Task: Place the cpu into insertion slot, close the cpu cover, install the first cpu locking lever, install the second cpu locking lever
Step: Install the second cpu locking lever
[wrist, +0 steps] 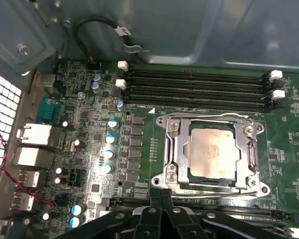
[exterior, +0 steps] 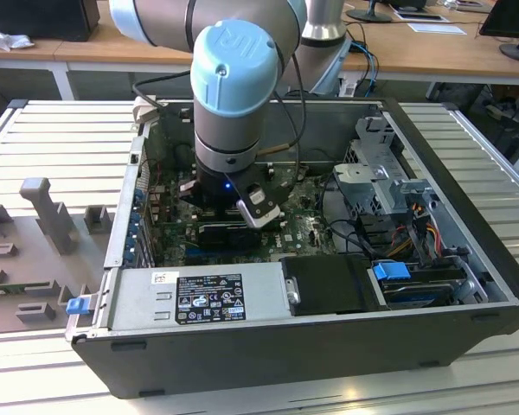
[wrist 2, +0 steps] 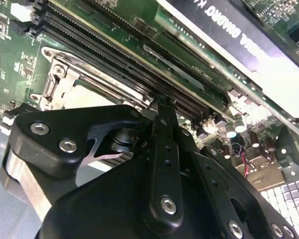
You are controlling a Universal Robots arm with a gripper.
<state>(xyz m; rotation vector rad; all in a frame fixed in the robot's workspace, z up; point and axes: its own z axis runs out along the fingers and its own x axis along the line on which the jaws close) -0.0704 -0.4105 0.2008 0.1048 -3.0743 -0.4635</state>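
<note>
I see open room above the silvery square cpu cover; long black memory slots flank it.

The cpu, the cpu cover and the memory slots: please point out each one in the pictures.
cpu [wrist: 212, 151], first wrist view, centre of its pale metal face.
cpu cover [wrist: 175, 149], first wrist view, a side bar of the silvery frame around the chip.
memory slots [wrist: 194, 85], first wrist view, middle of the long black rows.

Hidden in the exterior view: square dark socket, behind the grey arm with pale blue cap. Partly covered in the second wrist view by the black gripper: silvery socket frame.
</note>
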